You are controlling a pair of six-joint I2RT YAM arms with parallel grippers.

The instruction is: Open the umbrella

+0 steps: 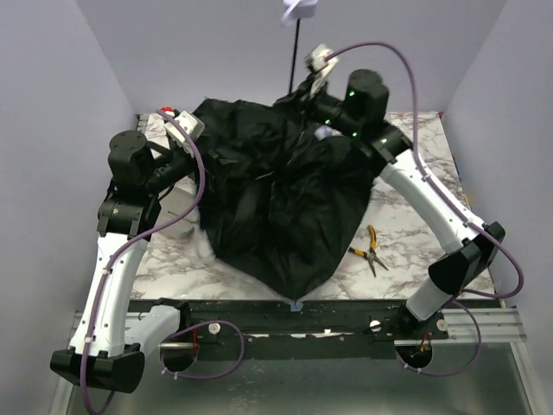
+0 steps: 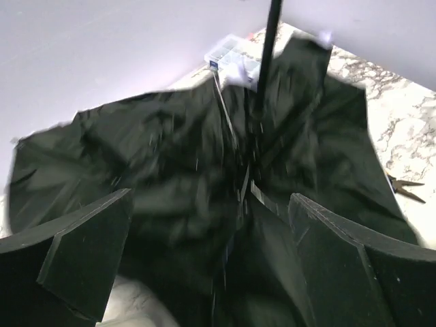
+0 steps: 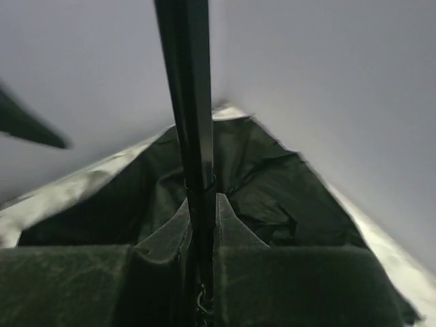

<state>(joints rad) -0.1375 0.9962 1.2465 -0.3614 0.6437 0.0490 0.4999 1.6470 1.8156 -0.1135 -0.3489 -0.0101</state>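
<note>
The umbrella [image 1: 276, 199] is held up with its canopy part-open above the table, black lining up. Its thin black shaft [image 1: 294, 65] rises toward the back wall to the pale handle [image 1: 298, 9]. My right gripper [image 1: 304, 91] is shut on the shaft low down, just above the canopy; in the right wrist view the fingers [image 3: 235, 228] pinch the shaft [image 3: 187, 88] on both sides. My left gripper [image 1: 190, 177] stands open at the canopy's left edge. In the left wrist view its gripper [image 2: 211, 204] is wide apart with only black fabric [image 2: 157, 157] behind the gap.
Yellow-handled pliers [image 1: 371, 251] lie on the marble table [image 1: 415, 216] to the right of the canopy. A clear plastic box [image 2: 235, 58] sits at the back, behind the umbrella. White walls close in on three sides.
</note>
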